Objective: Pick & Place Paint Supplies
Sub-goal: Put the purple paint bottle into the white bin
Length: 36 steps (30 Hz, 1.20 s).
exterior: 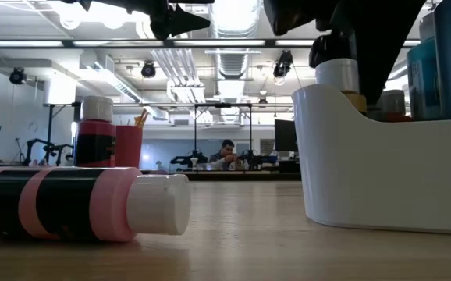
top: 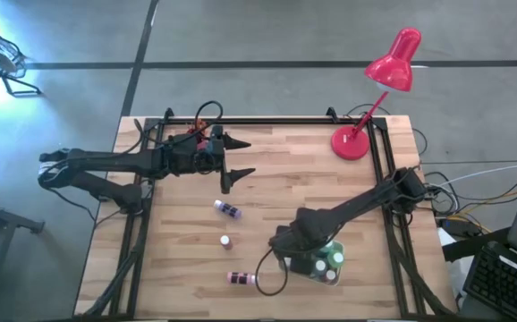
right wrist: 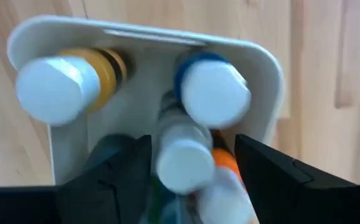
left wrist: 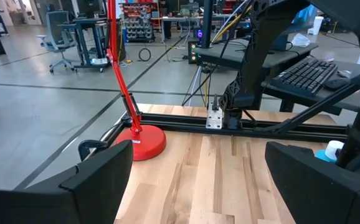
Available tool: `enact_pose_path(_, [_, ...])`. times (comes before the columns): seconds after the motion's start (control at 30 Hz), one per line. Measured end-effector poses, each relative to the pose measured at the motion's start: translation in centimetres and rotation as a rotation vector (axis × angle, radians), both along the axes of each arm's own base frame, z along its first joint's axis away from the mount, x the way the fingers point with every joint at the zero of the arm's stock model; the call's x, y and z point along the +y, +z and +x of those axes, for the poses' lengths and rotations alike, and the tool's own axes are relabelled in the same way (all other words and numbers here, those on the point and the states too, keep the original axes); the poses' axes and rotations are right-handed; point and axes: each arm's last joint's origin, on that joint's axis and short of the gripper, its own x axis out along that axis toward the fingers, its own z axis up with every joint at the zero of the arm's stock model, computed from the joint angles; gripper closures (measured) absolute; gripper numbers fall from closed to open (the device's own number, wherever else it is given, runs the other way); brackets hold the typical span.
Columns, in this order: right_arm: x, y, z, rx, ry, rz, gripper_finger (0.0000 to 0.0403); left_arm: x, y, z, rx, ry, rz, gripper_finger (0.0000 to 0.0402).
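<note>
My right gripper (top: 305, 257) points straight down over a white caddy (right wrist: 149, 34) at the table's near right. It is open. Its fingers stand on either side of a white-capped bottle (right wrist: 185, 163) that stands in the caddy, with a gap on each side. A yellow bottle (right wrist: 65, 84) and a blue bottle (right wrist: 212, 92) stand at the left end of the caddy. On the table lie a purple bottle (top: 227, 209) and a pink-and-black bottle (top: 241, 278), both on their sides. A small bottle (top: 225, 241) stands upright between them. My left gripper (top: 233, 161) waits open and level at the far left.
A red desk lamp (top: 379, 89) stands at the table's far right corner, its round base (left wrist: 139, 142) on the wood. A black frame rail (left wrist: 261, 121) runs along the table's edges. Bare wood lies between the lamp and the loose bottles.
</note>
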Motion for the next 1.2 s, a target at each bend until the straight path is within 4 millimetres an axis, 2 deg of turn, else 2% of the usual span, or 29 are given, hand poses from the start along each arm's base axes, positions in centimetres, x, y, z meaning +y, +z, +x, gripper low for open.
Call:
enact_pose_path(0.17, [-0.1,2.0,-0.2,0.014,0.001,-0.007,0.0181,0.0,0.0,0.0,0.000,0.000,0.000,0.0032])
enact_pose_path(0.4, [-0.5,6.2,-0.4,-0.017,0.000,-0.092,0.0201,0.0,-0.4,0.0,0.034,0.001,-0.024,0.0032])
enact_pose_path(0.53, [-1.1,8.4,-1.2,-0.011,-0.040,-0.196,0.0212,-0.1,-1.5,-0.3,0.156,0.000,-0.044,0.0032])
enact_pose_path(0.77, [-2.0,11.5,-1.9,-0.150,-0.055,-0.255,0.0233,-0.2,-4.2,-1.5,0.452,0.029,-0.161,0.0032])
enact_pose_path(1.07, [-3.7,13.2,-2.7,-0.199,-0.034,-0.294,0.0257,-0.7,-6.4,-3.4,0.736,0.044,-0.221,0.0032])
enact_pose_path(1.2, [-4.6,13.2,-2.5,-0.191,-0.019,-0.306,0.0266,-0.8,-7.3,-4.3,0.893,0.015,-0.159,0.0032])
